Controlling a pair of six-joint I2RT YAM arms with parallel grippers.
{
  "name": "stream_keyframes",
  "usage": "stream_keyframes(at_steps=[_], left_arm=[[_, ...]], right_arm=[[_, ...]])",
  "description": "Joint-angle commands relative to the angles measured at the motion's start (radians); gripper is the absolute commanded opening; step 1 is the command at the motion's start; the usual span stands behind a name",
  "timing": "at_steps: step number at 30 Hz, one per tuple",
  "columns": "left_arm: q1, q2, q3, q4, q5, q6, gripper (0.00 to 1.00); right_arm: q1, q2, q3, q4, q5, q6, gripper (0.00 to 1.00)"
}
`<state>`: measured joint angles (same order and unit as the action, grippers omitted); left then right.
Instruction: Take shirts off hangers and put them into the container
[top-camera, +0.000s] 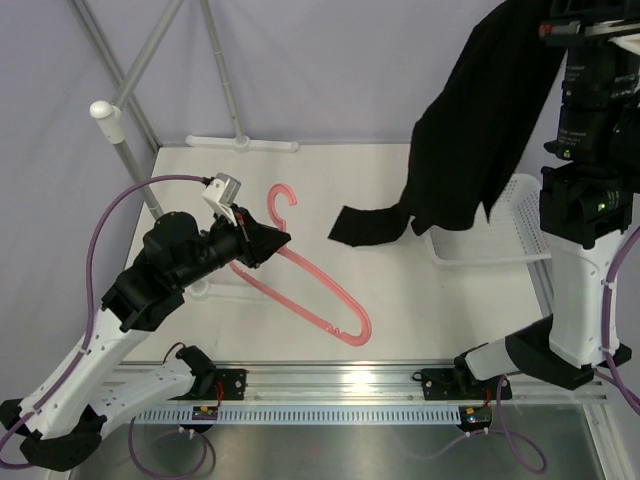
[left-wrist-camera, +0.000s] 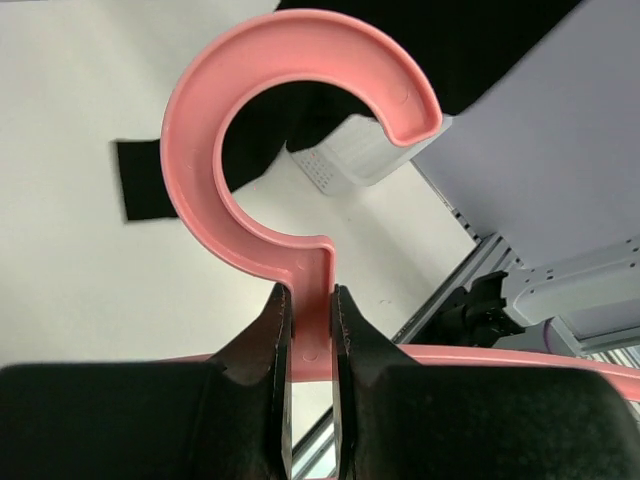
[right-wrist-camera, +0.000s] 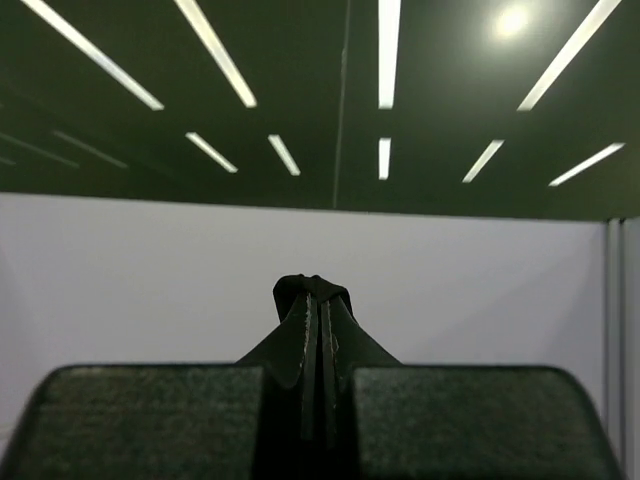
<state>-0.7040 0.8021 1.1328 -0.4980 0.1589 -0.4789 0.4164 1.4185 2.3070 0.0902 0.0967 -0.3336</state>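
Black shirt (top-camera: 470, 130) off the hanger, hanging far right over the white basket (top-camera: 522, 195), one sleeve down at the table (top-camera: 450, 310). Right fingers (right-wrist-camera: 300, 330) pinched tight on its fabric. Pink hanger (top-camera: 320, 290) bare, left of centre; left fingers (left-wrist-camera: 272, 325) clamped narrow on its neck below the hook.

Large plain black fabric shirt (top-camera: 480, 130) hangs raised at 2 o'clock, off its hanger, one sleeve end sticking out toward 9. Thin pink plastic hanger (top-camera: 310, 285) bare, near centre, hook toward 12. White mesh laundry basket (top-camera: 520, 210) at 3 o'clock, beneath shirt.
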Motion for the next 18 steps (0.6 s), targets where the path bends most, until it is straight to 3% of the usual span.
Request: stream_keyframes(at_steps=[1, 7, 11, 18], left_arm=[[0.001, -0.015, -0.028, 0.105, -0.025, 0.040, 0.00], [0.001, 0.020, -0.096, 0.107, -0.022, 0.066, 0.00], [0.003, 0.031, -0.126, 0.118, -0.016, 0.074, 0.00], [0.001, 0.009, -0.195, 0.145, -0.001, 0.072, 0.00]], right_arm=[[-0.025, 0.104, 0.198, 0.077, 0.009, -0.168, 0.00], [-0.117, 0.197, 0.379, 0.128, -0.067, -0.111, 0.00], [-0.157, 0.244, 0.416, 0.232, -0.087, -0.093, 0.00], [-0.376, 0.333, 0.497, 0.325, -0.163, 0.155, 0.00]])
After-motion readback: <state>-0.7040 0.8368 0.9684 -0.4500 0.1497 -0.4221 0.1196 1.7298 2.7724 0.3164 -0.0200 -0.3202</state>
